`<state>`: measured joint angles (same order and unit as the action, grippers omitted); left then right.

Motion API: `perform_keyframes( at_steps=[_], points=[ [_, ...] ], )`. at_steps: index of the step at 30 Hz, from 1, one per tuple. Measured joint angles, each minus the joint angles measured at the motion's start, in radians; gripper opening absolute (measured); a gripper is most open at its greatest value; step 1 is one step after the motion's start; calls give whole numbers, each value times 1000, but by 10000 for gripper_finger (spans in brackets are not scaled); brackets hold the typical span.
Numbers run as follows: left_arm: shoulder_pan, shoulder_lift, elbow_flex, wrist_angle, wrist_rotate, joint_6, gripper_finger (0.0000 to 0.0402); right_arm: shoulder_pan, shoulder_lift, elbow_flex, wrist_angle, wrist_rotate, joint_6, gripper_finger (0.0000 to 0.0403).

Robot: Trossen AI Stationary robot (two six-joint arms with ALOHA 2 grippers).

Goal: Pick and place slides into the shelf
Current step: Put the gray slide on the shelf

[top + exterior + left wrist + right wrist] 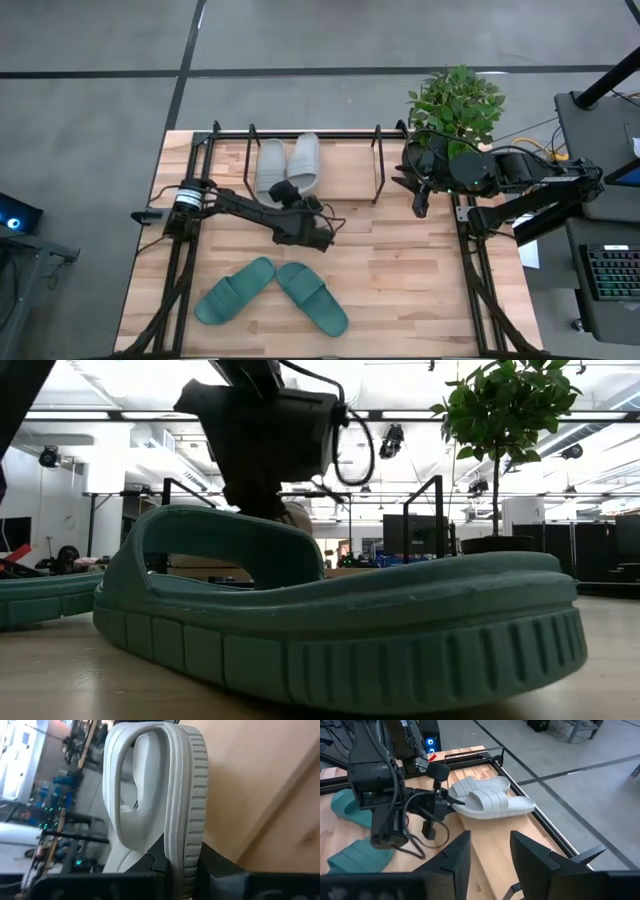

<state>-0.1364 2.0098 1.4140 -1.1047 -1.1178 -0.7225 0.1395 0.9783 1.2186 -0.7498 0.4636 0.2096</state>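
Observation:
Two light grey slides lie side by side inside the shelf [300, 132], a rack of thin black rods along the table's far edge: one slide [268, 165] to the left, the other [306, 158] to the right. My left gripper [287, 190] is shut on the right one's near end. Both teal slides [235, 290] [312, 297] rest on their soles near the table's near edge; one [330, 620] fills the low view. My right gripper [490, 855] is open, hovering over the table's right side [420, 195], touching nothing. My left gripper [182, 865] pinches the grey slide's sole at its near end [459, 808] between the two fingers. The fingers [215, 867] come roughly level from the table's near side, along the slide's length. The slide lies about level with its sole toward the wood; whether it rests there I cannot tell.
A potted plant [455, 100] stands at the table's far right corner, just behind my right arm. Upright black rod loops [378, 160] [250, 150] stand on either side of the grey slides. Bare wood [400, 270] lies to the right of the teal slides.

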Motion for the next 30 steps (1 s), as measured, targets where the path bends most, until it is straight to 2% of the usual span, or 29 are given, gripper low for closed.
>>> perform_keyframes(
  at_steps=[4, 19, 25, 30],
  points=[
    [2, 1, 1, -54, -8, -30, 15, 0, 0, -3, 1, 0, 0, 132],
    [15, 4, 1, -57, 67, -20, 17, 0, 0, -9, 6, 0, 0, 126],
    [26, 4, 1, -57, 181, -20, 67, 0, 0, -9, 6, 0, 0, 130],
    [26, 4, 1, -54, 221, 25, 94, 0, 0, -9, 6, 0, 0, 124]
  ],
)
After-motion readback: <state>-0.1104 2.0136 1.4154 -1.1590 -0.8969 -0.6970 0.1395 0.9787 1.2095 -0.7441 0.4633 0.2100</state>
